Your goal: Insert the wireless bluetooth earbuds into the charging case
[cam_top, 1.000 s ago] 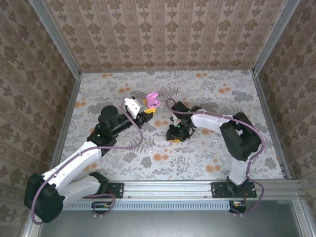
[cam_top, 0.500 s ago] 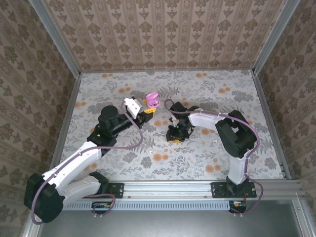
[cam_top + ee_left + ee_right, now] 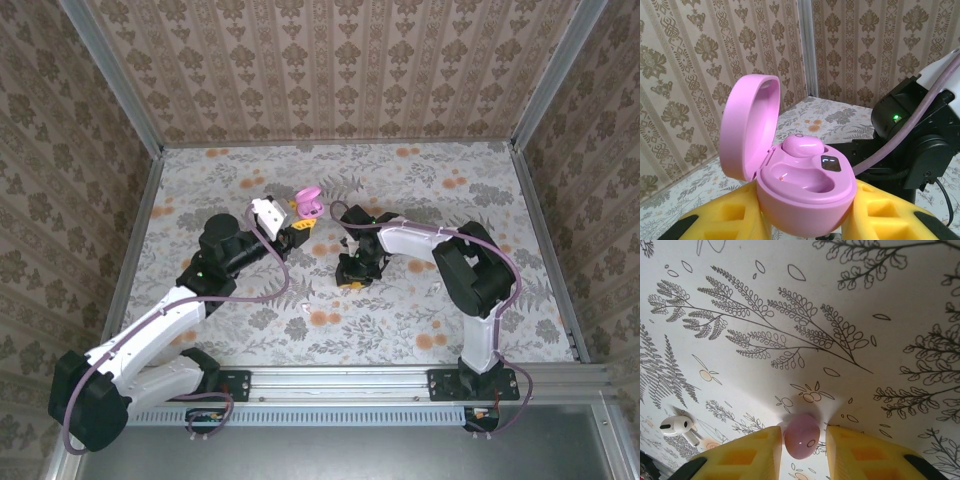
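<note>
In the left wrist view, my left gripper (image 3: 806,227) is shut on the pink charging case (image 3: 805,202), held between the yellow fingers (image 3: 722,220). Its lid (image 3: 747,125) stands open. One pink earbud (image 3: 802,146) sits in the far slot and the near slot is bare. From above, the case (image 3: 310,203) hangs over the table's middle back. My right gripper (image 3: 803,430) points down at the table with its fingers (image 3: 747,452) on either side of a second pink earbud (image 3: 801,436). A narrow gap shows on the right side. In the top view the right gripper (image 3: 350,277) is right of the case.
A white stemmed earbud (image 3: 676,425) lies on the printed surface to the left of my right gripper. The black right arm (image 3: 910,145) stands just right of the held case. Patterned walls close in the table (image 3: 420,190) on three sides.
The right arm's elbow has swung left while its gripper stayed low over the same spot. The left arm and the case have not moved.
</note>
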